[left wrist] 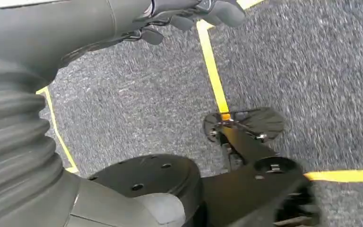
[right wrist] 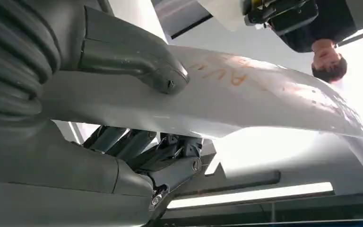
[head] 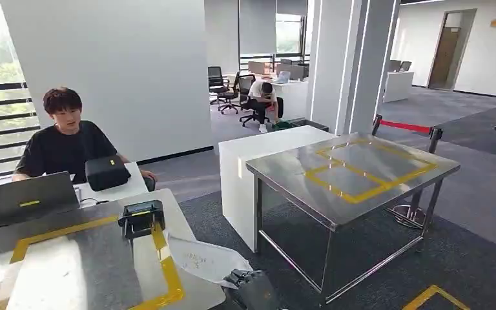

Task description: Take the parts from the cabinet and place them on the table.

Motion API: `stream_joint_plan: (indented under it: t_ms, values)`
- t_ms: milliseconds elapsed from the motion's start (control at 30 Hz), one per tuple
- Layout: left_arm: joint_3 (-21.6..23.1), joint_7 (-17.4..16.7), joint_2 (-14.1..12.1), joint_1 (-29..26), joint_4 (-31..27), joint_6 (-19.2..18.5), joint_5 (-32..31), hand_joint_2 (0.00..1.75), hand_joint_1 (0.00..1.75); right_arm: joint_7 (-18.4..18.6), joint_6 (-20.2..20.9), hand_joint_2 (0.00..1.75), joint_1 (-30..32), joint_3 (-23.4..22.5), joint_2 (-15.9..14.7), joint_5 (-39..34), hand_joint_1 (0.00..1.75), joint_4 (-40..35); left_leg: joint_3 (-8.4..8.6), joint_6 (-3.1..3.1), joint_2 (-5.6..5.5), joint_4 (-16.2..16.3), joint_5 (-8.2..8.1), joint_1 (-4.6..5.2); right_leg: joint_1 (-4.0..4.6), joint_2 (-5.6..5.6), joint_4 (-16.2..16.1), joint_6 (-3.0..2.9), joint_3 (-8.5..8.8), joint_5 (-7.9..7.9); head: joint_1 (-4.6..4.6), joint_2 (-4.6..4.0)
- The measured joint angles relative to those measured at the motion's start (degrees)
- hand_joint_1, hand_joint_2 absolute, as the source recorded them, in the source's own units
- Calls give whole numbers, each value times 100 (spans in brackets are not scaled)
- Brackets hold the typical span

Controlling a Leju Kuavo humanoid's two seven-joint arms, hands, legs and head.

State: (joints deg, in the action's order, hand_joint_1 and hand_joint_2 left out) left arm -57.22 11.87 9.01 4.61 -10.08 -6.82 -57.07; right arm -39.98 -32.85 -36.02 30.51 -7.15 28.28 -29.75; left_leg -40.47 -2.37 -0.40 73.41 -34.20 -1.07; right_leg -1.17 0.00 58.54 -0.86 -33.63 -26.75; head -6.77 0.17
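Where carpet runs grey, steel table (head: 387, 194)

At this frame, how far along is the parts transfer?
In hand: the right hand grips a white plastic bag, thumb on top and fingers beneath. Done: it is already out of any cabinet. Left: nothing lies inside the yellow tape squares on the steel table. The left hand hangs over carpet, holding nothing.

We list a seated person (head: 64, 142) behind an open laptop (head: 24, 199), a black case (head: 107, 172) just beside it, a white counter (head: 245, 161), a red barrier belt (head: 405, 126) (on posts), and office chairs (head: 229, 90) far back.
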Motion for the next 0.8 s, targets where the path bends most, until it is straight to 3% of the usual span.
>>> stream_joint_plan:
  t_ms: [33, 67, 100, 167, 200, 233, 333, 400, 433, 500, 533, 567, 600, 667, 700, 733, 800]
  values:
    - [0, 2, 2, -4, 2, -2, -4, 175, 0, 0, 0, 175, 3, 0, 2, 0, 175, 22, -182, 3, 0, 308, -44, 0, 17, -7, 6, -17, 10, -12, 20, 0]
    - [0, 2, 4, -4, 2, -4, -17, 175, 0, 0, 0, 175, 4, 0, 2, 0, 175, 44, -218, 15, 0, 309, 63, 2, 30, -10, 10, -27, 27, -28, 46, 0]
    - [0, -2, 4, -4, 2, -7, -24, 175, 0, 0, -4, 175, 4, 2, 7, 0, 175, 55, -127, 36, 1, 69, 277, 5, 37, -10, 14, -26, 49, -44, 59, 0]
    - [-2, -6, -2, 1, 0, -35, -65, 175, 0, 2, -24, 175, 3, 0, 11, 0, 175, 68, 331, 107, 29, -963, 869, 25, 44, -13, 34, -4, 113, -98, 94, 0]
    - [-2, -13, -7, 3, 0, -50, -79, 175, 0, 4, -35, 175, 4, 0, 13, 9, 175, 72, 455, 144, 95, -1290, 901, 50, 43, -20, 41, 14, 117, -122, 103, 0]
    - [-2, -31, -9, 25, 0, -66, -100, 175, 0, 9, -50, 175, 4, 0, 15, 34, 175, 81, 555, 156, 109, -1419, 839, 86, 98, -18, 86, 56, 91, -147, 105, 0]
    - [0, -50, -9, 56, 0, -107, -125, 175, 0, 20, -72, 175, 69, 0, 22, 131, 175, 94, 514, 230, 46, -1393, 838, 100, 70, -63, 25, 144, 104, -131, 201, 2]
    - [-2, -63, -9, 68, -2, -111, -125, 175, 0, 20, -74, 175, 93, 0, 33, 182, 175, 94, 570, 305, 18, -1464, 870, 44, 55, -48, 163, 215, 88, -239, 247, 0]
    - [-2, -70, -9, 79, -7, -109, -125, 175, 0, 28, -74, 175, 83, 0, 31, 197, 175, 94, 568, 337, 2, -1464, 868, 40, 52, -41, 468, 237, -59, -423, 284, 0]
    - [-2, -83, -9, 89, -9, -109, -129, 175, 0, 44, -77, 175, 112, 0, 31, 205, 175, 98, 568, 350, -43, -1461, 860, 40, 39, -32, 1405, 279, -530, -833, 334, 0]
    - [-2, -92, -9, 88, -9, -109, -136, 175, 0, 48, -76, 175, 140, 0, 31, 232, 175, 100, 566, 350, -65, -1458, 859, 41, 38, -31, 1736, 290, -718, -916, 363, 2]
    - [-2, -98, -9, 87, -9, -107, -142, 175, 0, 55, -74, 175, 167, 0, 31, 258, 175, 100, 566, 349, -94, -1455, 858, 40, 31, -31, 1821, 294, -794, -869, 383, 2]
    - [-2, -103, -7, 87, -9, -105, -151, 175, 0, 59, -74, 175, 178, -2, 31, 291, 175, 100, 570, 345, -128, -1449, 855, 39, 21, -31, 1616, 290, -727, -679, 411, 2]
    - [-2, -105, -2, 93, -9, -103, -170, 175, 0, 61, -74, 175, 171, -24, 31, 343, 175, 100, 582, 320, -204, -1429, 842, 32, 8, 30, 600, 262, -257, -115, 450, 0]
    - [-2, -105, -2, 99, -9, -103, -177, 175, 0, 61, -74, 175, 171, -46, 31, 361, 175, 100, 577, 296, -240, -1419, 836, 30, -7, 175, 129, 251, -45, 4, 468, 0]
    - [-2, -105, -2, 115, -9, -103, -177, 175, 0, 61, -72, 175, 175, -63, 31, 378, 175, 100, 543, 240, -281, -1408, 844, 57, 22, 289, 71, 237, -12, -69, 468, 2]
    - [-2, -109, -4, 120, -9, -103, -181, 175, 0, 59, -70, 175, 185, -96, 28, 428, 175, 103, 532, 169, -341, -1439, 867, 36, 50, 185, 67, 165, -29, -55, 520, 2]
